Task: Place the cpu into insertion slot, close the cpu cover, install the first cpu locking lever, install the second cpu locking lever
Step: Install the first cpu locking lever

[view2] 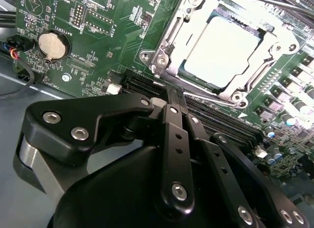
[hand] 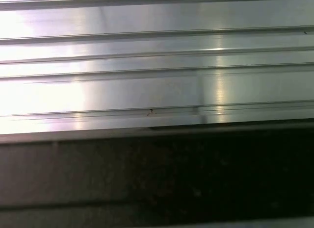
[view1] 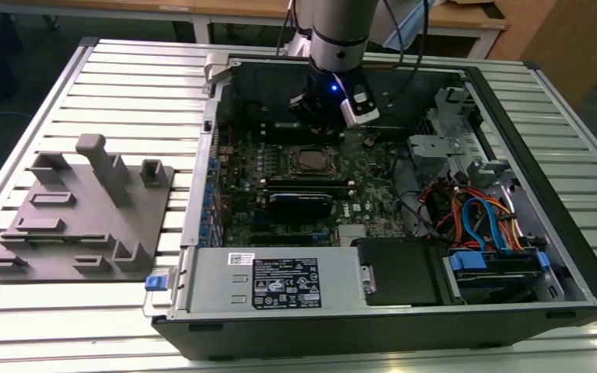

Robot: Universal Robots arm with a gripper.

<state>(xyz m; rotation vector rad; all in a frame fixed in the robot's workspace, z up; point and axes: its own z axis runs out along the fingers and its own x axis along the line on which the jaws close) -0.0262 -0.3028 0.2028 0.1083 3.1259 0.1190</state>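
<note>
Inside the open computer case [view1: 547, 256] on the slatted desk [view1: 122, 85], the arm [view1: 338, 31] hangs straight down over the green board [view1: 277, 167], just past twelve o'clock from the insertion slot [view1: 309, 159]. The cpu [view2: 230, 51] already sits in that slot with the cpu cover [view2: 189, 14] lying around it, so the levers look like the step in hand; press each one flat and sideways under its hook without touching the chip. The fingers [view2: 176, 125] are closed together, holding nothing.

You see open computer case [view1: 547, 311] on slatted metal table [view1: 122, 70], grey fixture block [view1: 81, 221] near table's edge at exterior view's left. Coin cell [view2: 51, 45] on board; bundled cables [view1: 475, 221], possibly drive leads, inside case.
</note>
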